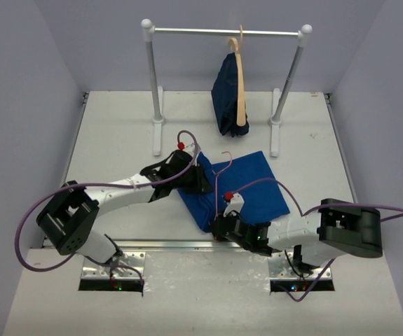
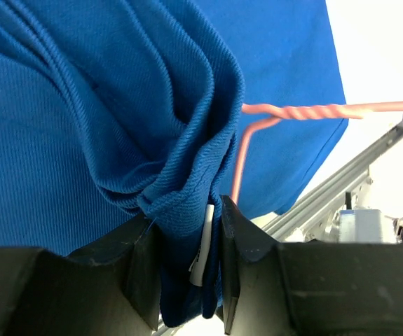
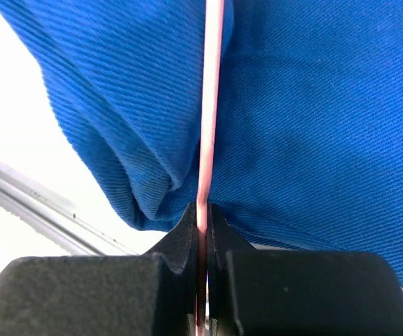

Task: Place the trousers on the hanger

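One pair of royal-blue trousers [image 1: 257,185] laid on the table [image 1: 117,140], a bunched fold pinched by the left gripper [image 2: 187,238], one pink wire hanger [image 3: 212,105] clamped by the right gripper [image 3: 201,217], its frame largely hidden by cloth, one wooden hanger [image 1: 240,84] hung behind.

Pale lavender walls [image 1: 19,84] enclose a white desk [image 1: 117,133] on three sides. A white-posted clothes rail [image 1: 208,31] stands at its far edge.
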Available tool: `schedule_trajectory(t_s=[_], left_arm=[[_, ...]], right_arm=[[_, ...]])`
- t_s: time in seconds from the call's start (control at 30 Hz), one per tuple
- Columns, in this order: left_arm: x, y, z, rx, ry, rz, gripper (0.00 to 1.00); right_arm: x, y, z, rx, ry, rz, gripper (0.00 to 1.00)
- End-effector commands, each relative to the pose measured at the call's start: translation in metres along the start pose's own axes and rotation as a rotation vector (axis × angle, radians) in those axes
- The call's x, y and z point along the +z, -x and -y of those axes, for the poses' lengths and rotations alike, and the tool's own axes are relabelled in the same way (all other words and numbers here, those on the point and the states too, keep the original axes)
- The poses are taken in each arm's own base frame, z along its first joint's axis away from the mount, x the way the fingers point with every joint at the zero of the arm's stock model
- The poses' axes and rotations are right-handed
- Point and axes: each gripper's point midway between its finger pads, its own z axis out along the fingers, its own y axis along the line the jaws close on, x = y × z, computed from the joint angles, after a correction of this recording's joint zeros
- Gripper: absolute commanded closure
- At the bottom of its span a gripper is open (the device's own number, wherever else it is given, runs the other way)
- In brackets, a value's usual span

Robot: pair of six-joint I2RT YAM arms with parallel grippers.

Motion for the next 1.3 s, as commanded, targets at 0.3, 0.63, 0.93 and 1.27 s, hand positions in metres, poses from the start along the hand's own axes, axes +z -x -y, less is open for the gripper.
schedule_trajectory(t_s=[0.3, 0.63, 0.93, 1.27], left_arm=[[0.061, -0.072, 0.037, 0.084, -0.091, -0.284, 1.0], [0.05, -0.012, 0.007, 0.041, 0.25, -0.051, 0.35], [-0.009, 0.022, -0.021, -0.033, 0.434, 0.156, 0.23], [-0.021, 0.016, -0.017, -0.066, 0.344, 0.151, 0.76]], right_arm=[[-0.024, -0.007, 0.049, -0.026, -0.017, 0.015, 1.0], [-0.029, -0.029, 0.059, -0.031, 0.014, -0.075, 1.0], [-0.029, -0.027, 0.058, -0.01, 0.008, -0.074, 1.0], [-0.027, -0.024, 0.055, -0.02, 0.002, -0.075, 1.0]])
